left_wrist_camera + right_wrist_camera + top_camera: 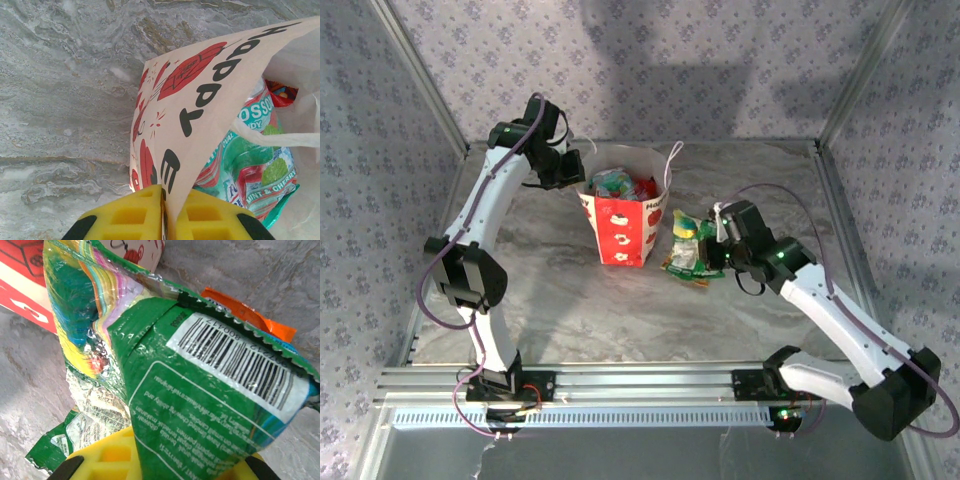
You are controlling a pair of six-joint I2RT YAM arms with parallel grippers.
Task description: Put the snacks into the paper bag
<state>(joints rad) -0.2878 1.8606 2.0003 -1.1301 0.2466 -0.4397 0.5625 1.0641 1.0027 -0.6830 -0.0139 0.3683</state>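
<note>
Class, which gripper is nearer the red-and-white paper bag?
Left. The left gripper has its jaws shut on the rim of the red-and-white paper bag; the right gripper sits to the bag's right, apart from it, jaws shut on a glossy green snack packet.

High rear camera looks down; 2 close wrist cameras share the paper bag [620, 235].

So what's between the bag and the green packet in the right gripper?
Nothing: in the top view a narrow strip of bare table separates bag from green packet.
</note>
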